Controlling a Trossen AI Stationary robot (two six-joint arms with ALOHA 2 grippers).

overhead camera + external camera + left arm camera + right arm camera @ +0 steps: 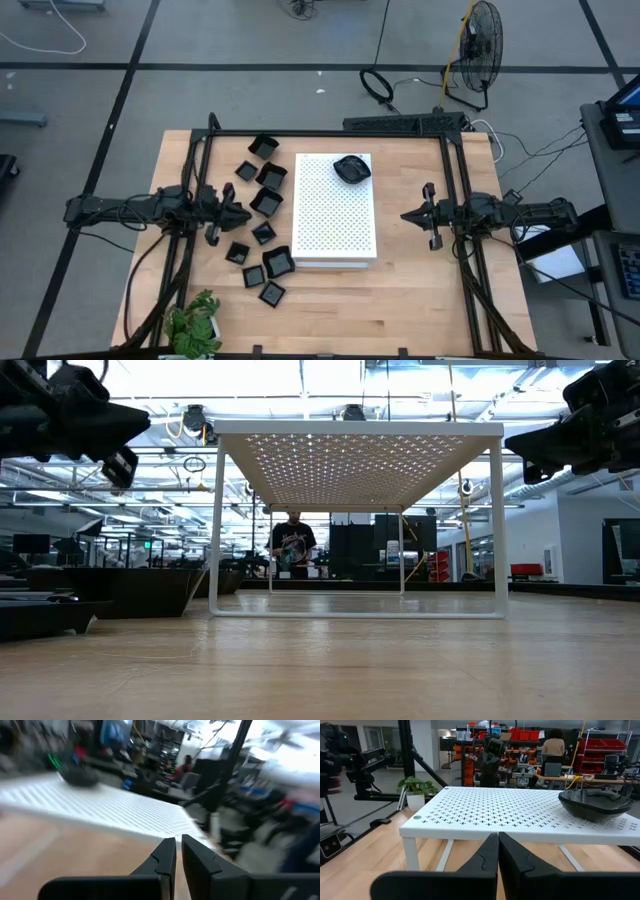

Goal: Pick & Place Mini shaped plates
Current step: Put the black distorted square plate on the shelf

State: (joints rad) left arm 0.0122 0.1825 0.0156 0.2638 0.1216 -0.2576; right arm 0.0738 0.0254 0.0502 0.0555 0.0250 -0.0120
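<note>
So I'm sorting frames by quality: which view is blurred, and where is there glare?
Left wrist view: smeared, the white board and room streaked. Right wrist view: sharp, the black dish crisp. Low view: ceiling lights glare through the board's holes.

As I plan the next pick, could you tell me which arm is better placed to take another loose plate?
Left. Its tool hovers among the loose black plates left of the white board; the right tool is across the board.
</note>
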